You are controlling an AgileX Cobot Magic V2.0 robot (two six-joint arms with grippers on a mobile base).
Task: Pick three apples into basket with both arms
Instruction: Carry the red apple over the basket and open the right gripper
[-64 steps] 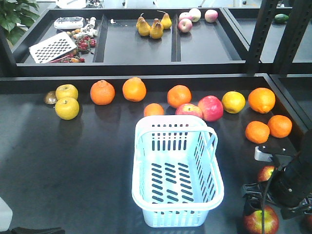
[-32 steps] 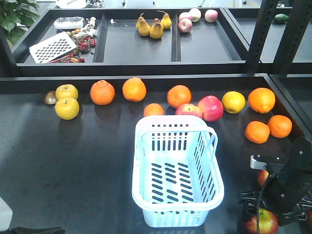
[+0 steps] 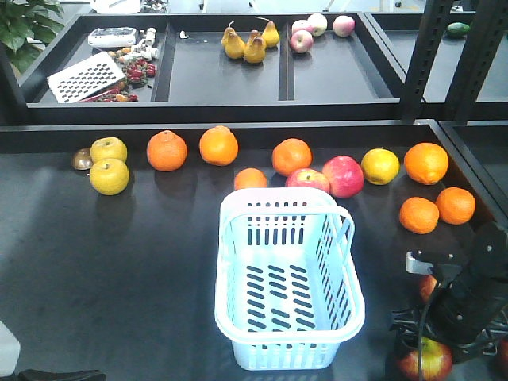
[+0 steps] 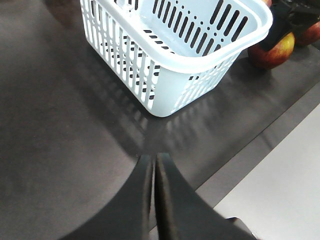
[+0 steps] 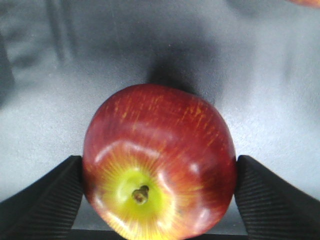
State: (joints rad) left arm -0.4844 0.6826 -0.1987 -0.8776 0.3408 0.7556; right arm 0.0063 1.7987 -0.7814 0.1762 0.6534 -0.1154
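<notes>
A dark red apple (image 5: 159, 162) with a yellow-green stem patch sits on the black table, filling the right wrist view. My right gripper (image 5: 160, 195) has a ribbed pad pressed against each side of it. In the front view this apple (image 3: 426, 361) lies at the bottom right under the right gripper (image 3: 432, 340). A second apple (image 3: 429, 286) shows just behind the arm. The pale blue basket (image 3: 274, 196) stands to the left of them with nothing in it. My left gripper (image 4: 153, 159) is shut with nothing in it, low near the table's front edge, in front of the basket (image 4: 150, 65).
Oranges (image 3: 418, 214), brighter pink-red apples (image 3: 342, 175) and yellow fruit (image 3: 109, 175) line the table behind the basket. A raised shelf (image 3: 226, 87) with pears and small items runs across the back. A black post (image 3: 425, 55) stands at the back right. The table's front edge (image 4: 250, 155) is close.
The right arm has come down and slightly left over the near apple, covering more of it. The basket, the other fruit and the left arm have not moved.
</notes>
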